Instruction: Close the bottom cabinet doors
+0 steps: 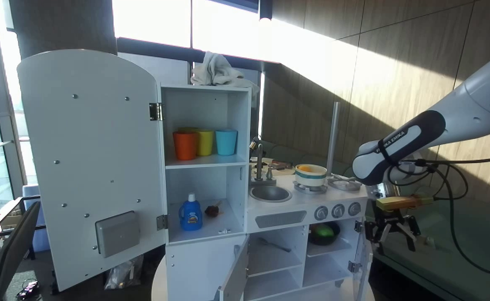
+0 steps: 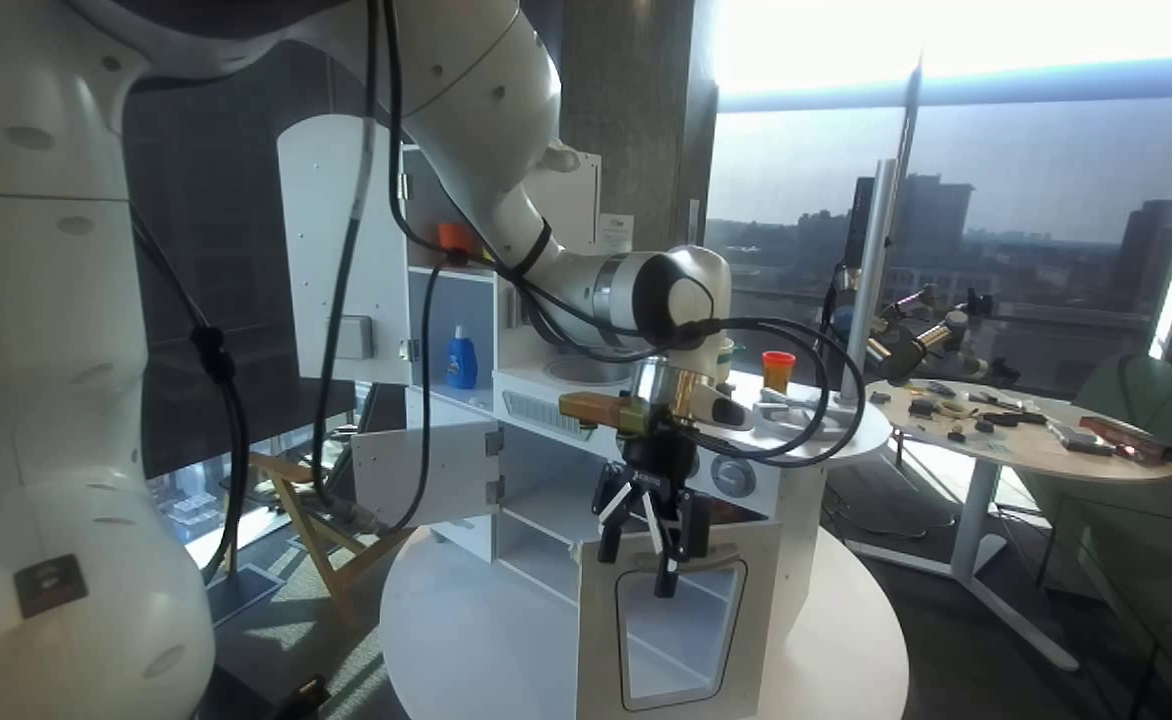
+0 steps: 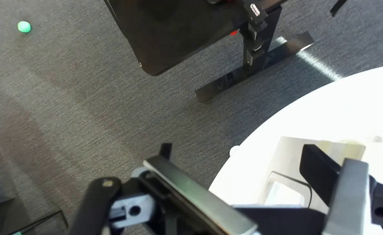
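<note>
The left bottom cabinet door (image 1: 234, 274) is a plain white panel that stands swung open; it also shows in an exterior view (image 2: 421, 475). The right bottom door (image 2: 601, 640), with a framed window and a handle, stands open too. It is nearly edge-on in an exterior view (image 1: 365, 267) and shows partly in the wrist view (image 3: 284, 155). My gripper (image 1: 395, 249) is open and empty, fingers spread and pointing down. It is outside the right door and looks level with its upper part; in an exterior view the gripper (image 2: 651, 575) overlaps the door. Contact cannot be told.
The tall rounded door (image 1: 90, 159) stands open at the left. A pot (image 1: 310, 176) sits on the stove top. A dark pan (image 1: 327, 238) lies inside the cabinet. The kitchen stands on a round white table (image 2: 476, 640). A metal pole (image 2: 868, 290) rises behind the stove.
</note>
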